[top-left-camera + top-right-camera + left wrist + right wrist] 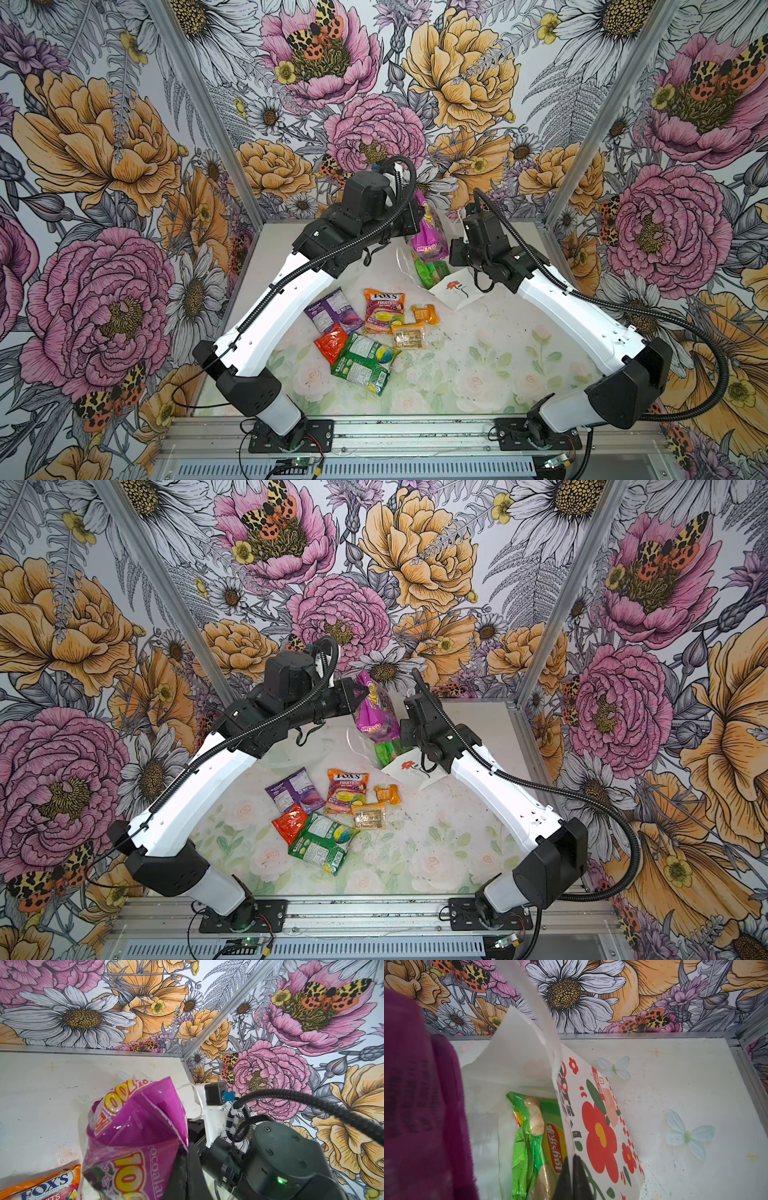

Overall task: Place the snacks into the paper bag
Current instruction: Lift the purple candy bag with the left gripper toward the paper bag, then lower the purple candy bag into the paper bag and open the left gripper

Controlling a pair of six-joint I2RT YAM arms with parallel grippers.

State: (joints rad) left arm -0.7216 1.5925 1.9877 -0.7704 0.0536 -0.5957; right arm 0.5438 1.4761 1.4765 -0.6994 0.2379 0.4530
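Observation:
My left gripper is shut on the edge of a purple snack packet, which hangs over the mouth of the paper bag. My right gripper is shut on the bag's rim, so the mouth stays open. A green chips bag lies inside. On the table lie another purple packet, an orange Fox's packet, a red one, a green one and two small orange-yellow ones.
The flowered walls and metal posts close in the table at the back and sides. The bag stands at the back, just right of the middle. Both arms lean in over the middle. A metal rail runs along the front edge.

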